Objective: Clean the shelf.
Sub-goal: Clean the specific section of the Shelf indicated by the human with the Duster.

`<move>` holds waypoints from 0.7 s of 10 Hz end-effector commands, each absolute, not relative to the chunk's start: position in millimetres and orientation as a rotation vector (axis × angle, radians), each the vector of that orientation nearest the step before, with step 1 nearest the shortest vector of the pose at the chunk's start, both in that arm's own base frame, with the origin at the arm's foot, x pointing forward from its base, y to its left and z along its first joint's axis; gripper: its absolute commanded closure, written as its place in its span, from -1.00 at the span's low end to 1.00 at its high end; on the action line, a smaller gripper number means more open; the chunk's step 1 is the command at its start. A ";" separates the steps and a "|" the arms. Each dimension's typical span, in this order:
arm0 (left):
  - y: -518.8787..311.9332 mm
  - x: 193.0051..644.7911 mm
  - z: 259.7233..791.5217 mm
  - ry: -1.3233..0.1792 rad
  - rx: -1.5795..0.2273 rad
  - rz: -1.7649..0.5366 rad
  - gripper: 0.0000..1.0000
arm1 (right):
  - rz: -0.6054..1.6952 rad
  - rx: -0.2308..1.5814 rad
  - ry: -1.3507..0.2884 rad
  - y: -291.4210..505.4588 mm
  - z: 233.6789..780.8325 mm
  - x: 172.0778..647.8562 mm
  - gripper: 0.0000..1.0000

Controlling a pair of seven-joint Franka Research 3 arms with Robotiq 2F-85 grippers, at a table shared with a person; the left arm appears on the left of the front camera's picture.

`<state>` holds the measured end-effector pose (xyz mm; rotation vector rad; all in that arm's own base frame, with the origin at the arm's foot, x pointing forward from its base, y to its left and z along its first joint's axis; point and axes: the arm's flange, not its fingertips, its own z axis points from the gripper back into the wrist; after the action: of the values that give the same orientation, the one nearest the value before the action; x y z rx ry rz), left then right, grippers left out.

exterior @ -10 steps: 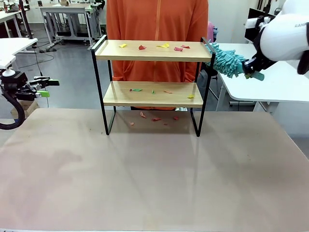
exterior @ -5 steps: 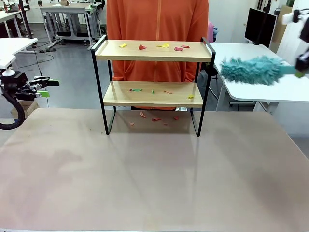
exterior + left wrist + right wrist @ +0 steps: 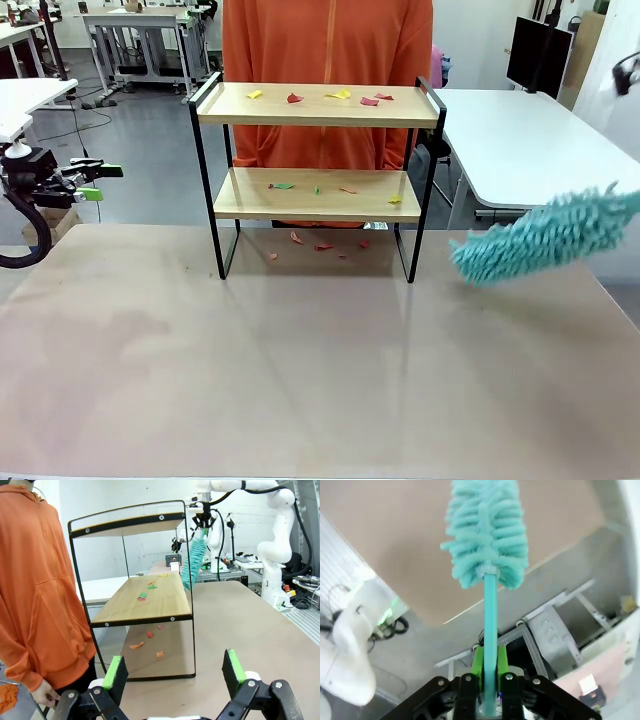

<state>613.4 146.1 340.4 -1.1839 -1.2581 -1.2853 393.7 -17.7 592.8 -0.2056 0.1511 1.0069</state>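
1. At the far middle of the table [image 3: 300, 380], in front of a person in an orange top [image 3: 325, 50], stands the shelf [image 3: 315, 105]. Its long axis runs left to right across the robot's front. Coloured paper scraps [image 3: 340, 96] lie on both boards and on the table beneath.
2. Right gripper [image 3: 489, 660]: clenched on the thin handle of a teal duster [image 3: 485, 535], whose fluffy head points away along the fingers.
3. Left gripper [image 3: 100, 182]: released, holding nothing, off the table's left edge and well apart from the shelf.
4. Key relation: in the front view the duster [image 3: 540, 240] lies on a slant beside the shelf's right end, apart from the frame. Its tip is low, near the right leg and below the lower board. The shelf therefore lies to the duster's left and higher (the right arm is clearly the nearer). By my judgement the head must rise and travel left along the boards.
5. Views compared:
   - The right wrist view settles the grip on the handle.
   - The front view gives the duster's lie against the shelf.
   - The left wrist view looks end-on along the shelf [image 3: 145, 597], past the left gripper [image 3: 175, 672], with the duster [image 3: 192, 562] beyond the far end frame.
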 end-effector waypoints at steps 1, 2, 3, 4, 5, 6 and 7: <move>146.3 612.9 341.7 -1.252 -1.181 -1.292 -1.00 | 1.177 -0.122 0.214 -0.7 579.8 375.7 0.74; 146.3 612.9 341.7 -1.252 -1.181 -1.292 -1.00 | 1.242 -0.038 0.244 13.8 572.7 365.5 0.74; 146.3 612.9 341.7 -1.252 -1.181 -1.292 -1.00 | 1.283 0.046 0.277 27.8 563.9 359.0 0.74; 146.3 612.9 341.7 -1.252 -1.181 -1.292 -1.00 | 1.299 0.104 0.291 42.5 556.2 353.9 0.74; 146.3 612.9 341.7 -1.252 -1.181 -1.292 -1.00 | 1.312 0.163 0.300 55.2 548.4 352.6 0.74; 146.3 612.9 341.7 -1.252 -1.181 -1.292 -1.00 | 1.324 0.199 0.308 64.1 542.5 350.1 0.74; 146.3 612.9 341.7 -1.252 -1.181 -1.292 -1.00 | 1.306 0.201 0.299 69.5 538.6 350.8 0.74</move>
<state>613.4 146.1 340.4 -1.1839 -1.2581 -1.2853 349.0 68.5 538.8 0.1745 0.3083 1.3136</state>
